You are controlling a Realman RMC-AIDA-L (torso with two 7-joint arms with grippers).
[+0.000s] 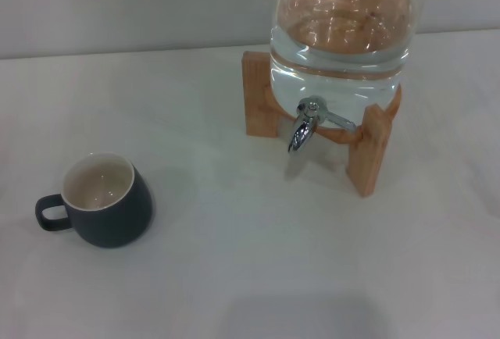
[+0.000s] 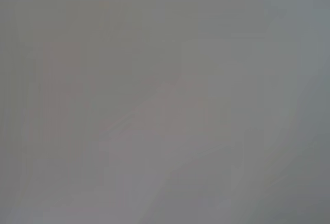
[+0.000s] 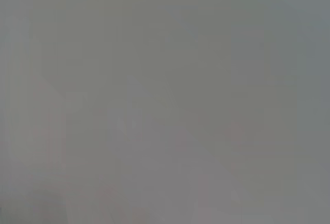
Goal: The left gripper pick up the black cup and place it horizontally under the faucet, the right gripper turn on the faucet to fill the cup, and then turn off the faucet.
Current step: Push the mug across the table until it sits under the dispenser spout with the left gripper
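Note:
The black cup [image 1: 105, 202] stands upright on the white table at the left in the head view. Its cream inside looks empty and its loop handle points left. The chrome faucet [image 1: 305, 124] juts from the front of a big clear glass water jar [image 1: 340, 30] at the upper right, its spout curving down over bare table. The cup is well to the left of the spout. Neither gripper shows in the head view. Both wrist views show only a blank grey surface.
The jar rests on a light wooden stand [image 1: 371, 151] whose legs flank the faucet. The white table [image 1: 234, 276] spreads around the cup and below the spout. A pale wall runs along the back.

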